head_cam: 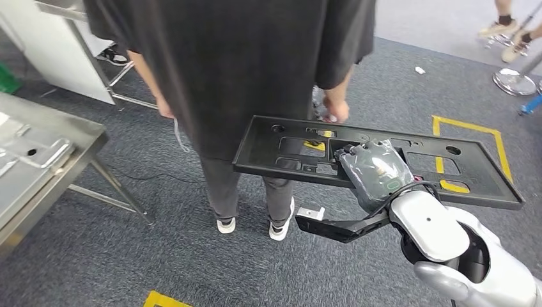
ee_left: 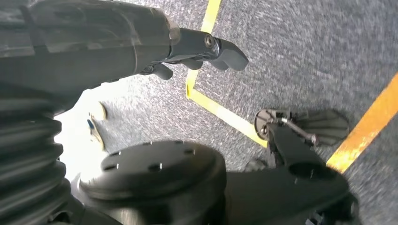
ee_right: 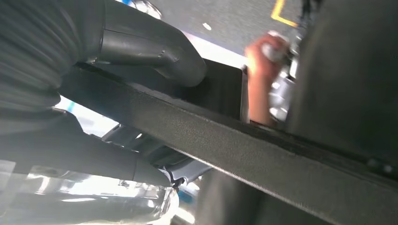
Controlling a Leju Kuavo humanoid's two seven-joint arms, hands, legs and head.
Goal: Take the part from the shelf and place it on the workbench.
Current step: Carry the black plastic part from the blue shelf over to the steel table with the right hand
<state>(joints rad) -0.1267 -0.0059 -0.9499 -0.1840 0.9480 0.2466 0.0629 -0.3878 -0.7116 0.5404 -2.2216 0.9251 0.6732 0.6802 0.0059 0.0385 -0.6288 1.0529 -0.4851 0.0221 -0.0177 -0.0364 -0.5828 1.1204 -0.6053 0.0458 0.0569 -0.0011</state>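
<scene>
Head view: my right hand (head_cam: 374, 169) gripped the part (head_cam: 377, 158), a long flat black plastic panel with cut-outs, at its near long edge, holding it about level in the air over the floor. Hand lay over the panel's middle, wrapped in a grey cover. Right wrist view showed the thick grey thumb (ee_right: 155, 54) on one face of the panel's edge (ee_right: 244, 154) and dark fingers (ee_right: 94, 157) on the other.

Floor: dark grey carpet (head_cam: 160, 256) with yellow tape lines (head_cam: 470, 131) marking a box, partly behind the panel; another yellow corner (head_cam: 163, 299) near my feet. Steel desk (head_cam: 45, 160) at my left, on angled legs, carrying pressed metal sheets. A person in a dark shirt and grey trousers (head_cam: 236, 83) stood directly in front, back to me, just beyond the panel, something shiny in one hand (head_cam: 335, 110). Chrome stand base (head_cam: 514, 80) far right.

Left wrist view: my left hand (ee_left: 187, 51) hung over the carpet, fingers extended, nothing in it.

No readable writing or labels anywhere.
</scene>
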